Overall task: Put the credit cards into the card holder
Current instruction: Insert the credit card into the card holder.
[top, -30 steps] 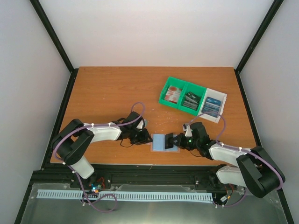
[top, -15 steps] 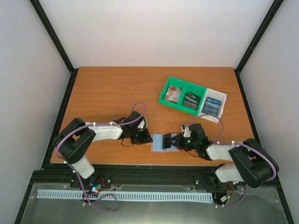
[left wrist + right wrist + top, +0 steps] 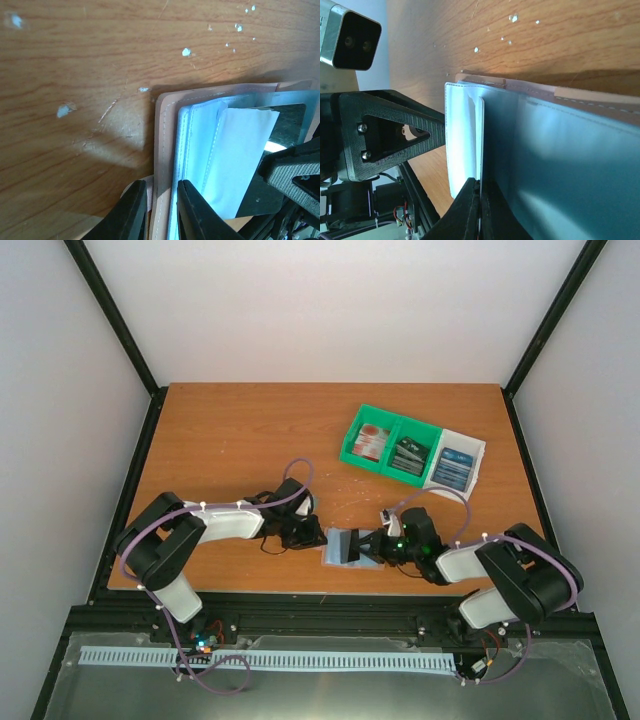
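Observation:
The card holder point(image 3: 334, 551) lies open near the table's front edge, tan-pink outside and pale blue inside. My left gripper point(image 3: 320, 538) is shut on its left edge; in the left wrist view the tan edge point(image 3: 164, 150) sits between the fingers of the gripper point(image 3: 159, 187). My right gripper point(image 3: 373, 543) is shut on a dark grey-teal credit card point(image 3: 352, 545) and holds it over the holder's inside. In the right wrist view the gripper point(image 3: 480, 186) pinches the card point(image 3: 545, 150) against the pale pocket point(image 3: 462, 135). The card also shows in the left wrist view point(image 3: 282, 125).
A green-and-white compartment tray point(image 3: 444, 437) stands at the back right with stacks of red-and-white point(image 3: 371, 443), dark point(image 3: 407, 455) and blue cards point(image 3: 453, 468). The table's front edge runs just below the holder.
My right gripper has moved left with the dark card, which now covers more of the open holder. The left gripper has stayed on the holder's edge.

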`<action>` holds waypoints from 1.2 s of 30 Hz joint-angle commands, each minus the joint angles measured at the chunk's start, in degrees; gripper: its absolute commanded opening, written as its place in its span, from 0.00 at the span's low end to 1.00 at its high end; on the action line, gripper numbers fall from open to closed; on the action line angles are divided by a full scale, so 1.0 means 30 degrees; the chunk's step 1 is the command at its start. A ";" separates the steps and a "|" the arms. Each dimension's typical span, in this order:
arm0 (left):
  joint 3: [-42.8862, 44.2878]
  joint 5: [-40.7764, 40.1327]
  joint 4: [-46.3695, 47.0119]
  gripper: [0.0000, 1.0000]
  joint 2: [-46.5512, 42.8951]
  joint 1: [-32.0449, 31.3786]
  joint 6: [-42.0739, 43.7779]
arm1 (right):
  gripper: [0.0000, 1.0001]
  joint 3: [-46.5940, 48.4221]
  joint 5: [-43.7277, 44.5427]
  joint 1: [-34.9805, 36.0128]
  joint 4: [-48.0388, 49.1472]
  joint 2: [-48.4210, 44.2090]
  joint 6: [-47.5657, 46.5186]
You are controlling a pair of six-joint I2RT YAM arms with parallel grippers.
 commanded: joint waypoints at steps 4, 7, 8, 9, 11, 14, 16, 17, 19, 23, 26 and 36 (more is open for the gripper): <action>0.0029 -0.1395 -0.1580 0.20 0.0820 -0.0404 -0.0311 | 0.03 -0.0256 0.0076 0.0475 0.1090 0.0647 -0.0188; 0.0000 -0.1483 -0.1646 0.20 0.0738 -0.0380 -0.0297 | 0.03 -0.0181 0.0647 0.0831 0.1730 0.0878 0.0036; -0.0040 -0.1459 -0.1659 0.20 0.0695 -0.0379 -0.0333 | 0.03 -0.0211 0.0935 0.1042 0.2019 0.0975 0.0217; -0.0041 -0.1442 -0.1654 0.20 0.0705 -0.0399 -0.0334 | 0.03 -0.0269 0.1286 0.1259 0.2377 0.1060 0.0394; -0.0086 -0.1438 -0.1711 0.20 0.0696 -0.0407 -0.0356 | 0.03 -0.0404 0.1966 0.1738 0.3236 0.1319 0.0850; -0.0121 -0.1519 -0.1748 0.20 0.0619 -0.0407 -0.0427 | 0.03 -0.0765 0.2600 0.2293 0.4904 0.1885 0.1620; -0.0123 -0.1589 -0.1772 0.20 0.0559 -0.0406 -0.0477 | 0.03 -0.0960 0.2936 0.2598 0.5884 0.2400 0.2125; -0.0110 -0.1601 -0.1796 0.20 0.0512 -0.0404 -0.0488 | 0.03 -0.1054 0.3038 0.2736 0.6266 0.2560 0.2309; -0.0078 -0.1689 -0.1874 0.20 0.0354 -0.0402 -0.0502 | 0.04 -0.1322 0.3316 0.2834 0.6794 0.2741 0.2640; -0.0014 -0.1708 -0.2001 0.20 -0.0117 -0.0381 -0.0535 | 0.10 -0.1843 0.4038 0.2927 0.6085 0.1730 0.2860; 0.0075 -0.1625 -0.2105 0.20 -0.0410 -0.0408 -0.0485 | 0.17 -0.1471 0.4897 0.3008 0.2673 -0.0141 0.2487; 0.0348 -0.0851 -0.2020 0.28 -0.0868 -0.0408 -0.0187 | 0.49 0.1120 0.7328 0.3281 -0.9111 -0.4908 0.0986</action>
